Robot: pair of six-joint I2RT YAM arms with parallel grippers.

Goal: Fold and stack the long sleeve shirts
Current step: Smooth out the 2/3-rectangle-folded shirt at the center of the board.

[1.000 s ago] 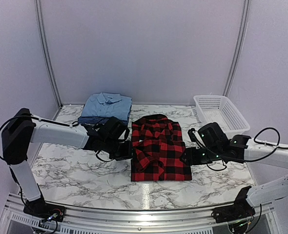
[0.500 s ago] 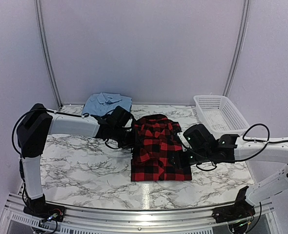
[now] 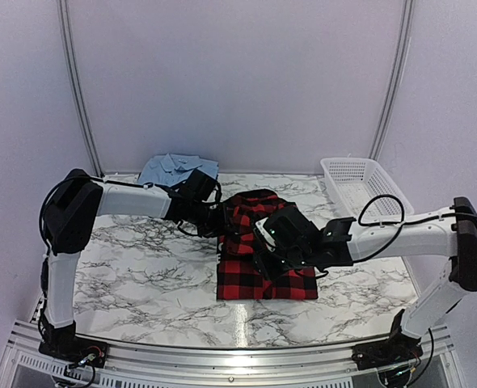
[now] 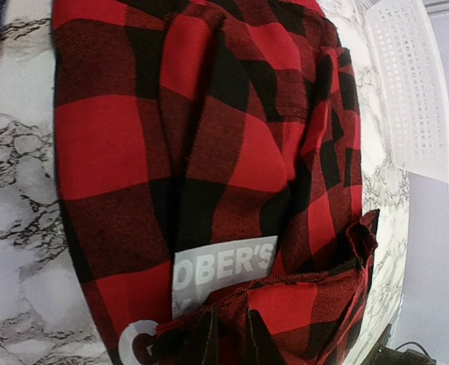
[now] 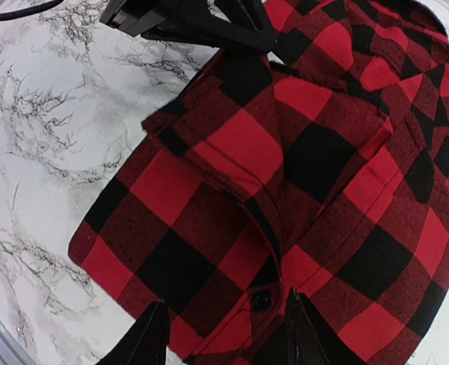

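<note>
The plaid shirt [image 3: 267,279] lies mid-frame in the overhead view, with bare table [image 3: 133,267] to its left and below, a blue shirt [image 3: 170,168] at upper left and a basket [image 3: 368,190] at upper right. White letters [image 4: 224,265] on it read "OBER'S". The left gripper [image 4: 226,338] is clenched on a raised plaid fold, and the right gripper [image 5: 224,334] stands half spread over the shirt, grasping nothing.

Marble table [image 3: 125,275] lies open left and front of the plaid shirt [image 3: 246,284]. The left arm [image 3: 133,200] and right arm [image 3: 392,234] span it. The mesh basket [image 3: 384,202] and light blue shirt [image 3: 167,168] block the back corners.
</note>
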